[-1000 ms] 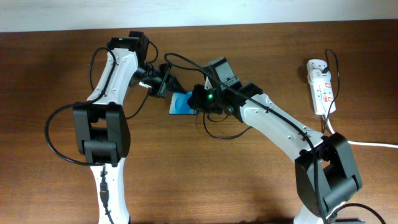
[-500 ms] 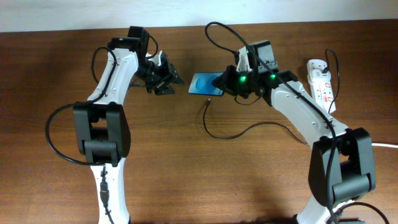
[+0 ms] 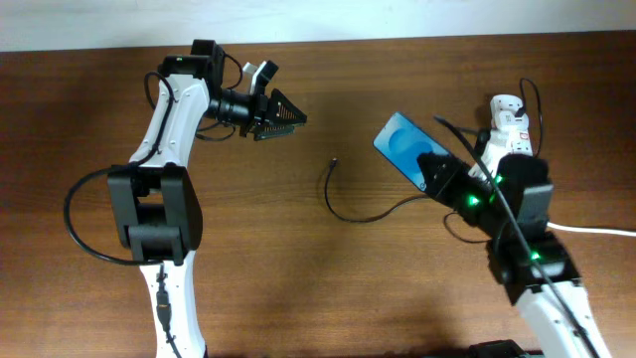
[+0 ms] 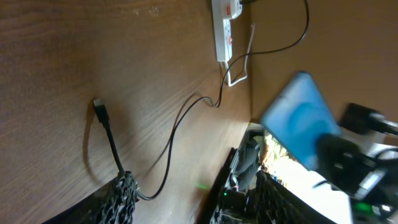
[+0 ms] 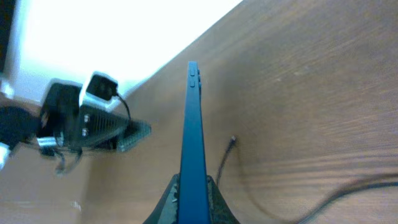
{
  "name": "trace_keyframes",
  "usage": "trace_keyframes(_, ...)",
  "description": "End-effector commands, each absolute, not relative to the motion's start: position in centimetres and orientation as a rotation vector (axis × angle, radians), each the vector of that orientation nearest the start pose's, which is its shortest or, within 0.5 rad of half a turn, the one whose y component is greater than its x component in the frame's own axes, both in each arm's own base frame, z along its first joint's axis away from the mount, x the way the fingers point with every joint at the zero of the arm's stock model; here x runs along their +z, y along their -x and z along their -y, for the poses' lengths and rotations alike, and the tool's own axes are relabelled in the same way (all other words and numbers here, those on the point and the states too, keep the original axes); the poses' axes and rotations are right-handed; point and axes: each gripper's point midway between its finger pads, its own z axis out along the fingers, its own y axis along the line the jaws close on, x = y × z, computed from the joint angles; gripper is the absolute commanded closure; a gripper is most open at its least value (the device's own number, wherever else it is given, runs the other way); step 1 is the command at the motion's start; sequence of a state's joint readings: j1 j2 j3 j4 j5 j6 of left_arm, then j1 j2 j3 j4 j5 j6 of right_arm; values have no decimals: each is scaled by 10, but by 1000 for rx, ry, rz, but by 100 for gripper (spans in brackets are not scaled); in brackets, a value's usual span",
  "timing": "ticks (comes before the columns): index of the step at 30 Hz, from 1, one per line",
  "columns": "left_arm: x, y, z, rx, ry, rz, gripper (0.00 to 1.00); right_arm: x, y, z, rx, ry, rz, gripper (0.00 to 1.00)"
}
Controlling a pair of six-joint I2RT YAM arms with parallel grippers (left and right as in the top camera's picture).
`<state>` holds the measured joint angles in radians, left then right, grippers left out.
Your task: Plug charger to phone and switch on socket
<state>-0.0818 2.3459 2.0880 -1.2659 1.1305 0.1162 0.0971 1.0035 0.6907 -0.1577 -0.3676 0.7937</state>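
The phone, blue-screened, is lifted off the table and tilted, with my right gripper shut on its lower end. In the right wrist view the phone shows edge-on between the pads of that gripper. The charger's connector tip lies loose on the wood, and its thin black cable curls away to the right. My left gripper hovers open and empty at the back left, well apart from the tip. The white socket lies at the far right.
A thick white cord runs off the right edge from the socket. The table's far edge meets a pale wall. Bare brown wood fills the front half between the two arm bases.
My left gripper has let go of the phone, opened and drawn back. The right arm has carried the phone from mid-table to the right and tilted it up.
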Motion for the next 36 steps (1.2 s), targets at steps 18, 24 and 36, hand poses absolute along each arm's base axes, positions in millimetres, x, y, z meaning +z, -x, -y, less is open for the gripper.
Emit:
trace_keyframes(18,253,-443,216,-1985,-532,-2063,49,228,-443,-185,1654,-858,-1490,96)
trace_keyframes(24,244,-444,242,-1930,-577,-2136,48,225,-447,-214,1634,-869,-1598,96)
trace_keyframes(36,228,-481,249,-1768,-313,-2340,54,232,-446,-222,1655,-846,-1596,96)
